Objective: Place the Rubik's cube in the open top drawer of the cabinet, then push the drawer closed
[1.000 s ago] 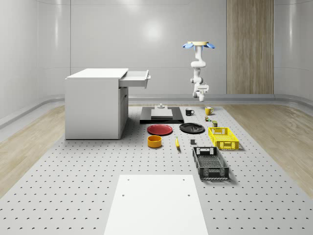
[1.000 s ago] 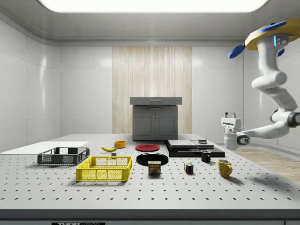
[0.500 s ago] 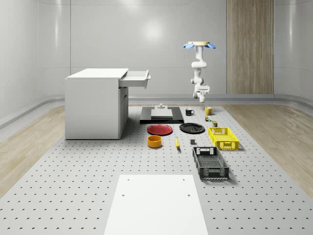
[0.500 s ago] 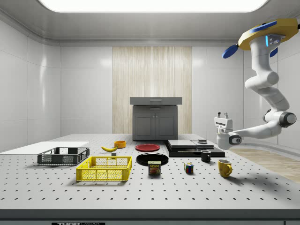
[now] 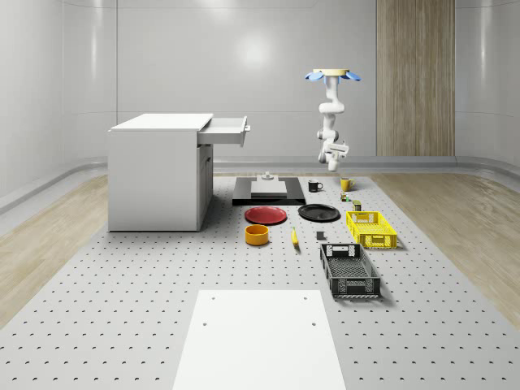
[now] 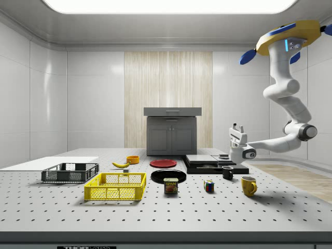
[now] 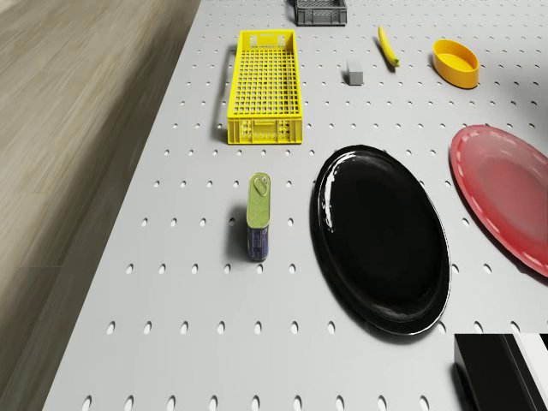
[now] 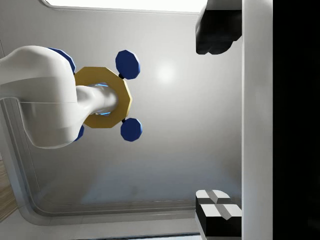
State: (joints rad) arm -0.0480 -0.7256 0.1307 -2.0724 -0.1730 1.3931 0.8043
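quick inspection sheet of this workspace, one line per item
surface: perforated grey table, white sheet at one end.
job's things: Rubik's cube on the table between spam can and yellow mug; cabinet with top drawer open.
clutter: yellow crate, black crate, black plate, red plate, banana, orange bowl, black mug.
grippers: gripper pointing up, above the black mug; drone airborne.
cables: nothing seen.
surroundings: pale walls, wood panel.

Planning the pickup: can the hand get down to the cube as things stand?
Probably yes. The cube sits in the open between can and yellow mug; the hand hangs above, pointing up, under the hovering drone.
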